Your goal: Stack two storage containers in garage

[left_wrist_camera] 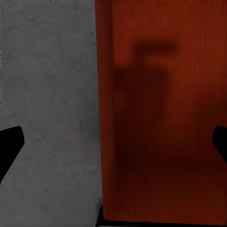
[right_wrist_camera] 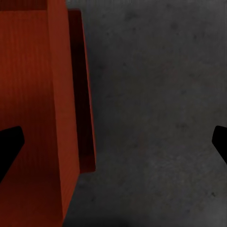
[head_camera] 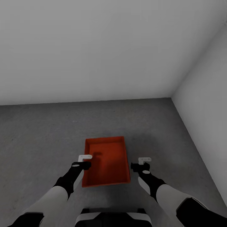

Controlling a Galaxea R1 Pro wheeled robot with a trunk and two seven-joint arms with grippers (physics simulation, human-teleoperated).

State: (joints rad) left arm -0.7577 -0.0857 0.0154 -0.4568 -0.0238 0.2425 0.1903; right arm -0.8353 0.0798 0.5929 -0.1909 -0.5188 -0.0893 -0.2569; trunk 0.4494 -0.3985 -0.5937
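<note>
- Storage container is sitting on the grey garage floor near the wall corner; looks like two, nested.
- You're hovering left gripper and right gripper beside it, both spread wide, holding nothing.

Orange-red container sits on grey floor between both grippers.

Orange-red storage containers sit stacked on the concrete floor, the sole obstruction between the arms. Left gripper hangs over the stack's left wall, fingers spread wide; right gripper hangs just beyond its right wall, over bare floor. White walls stand well behind and at right.
</note>
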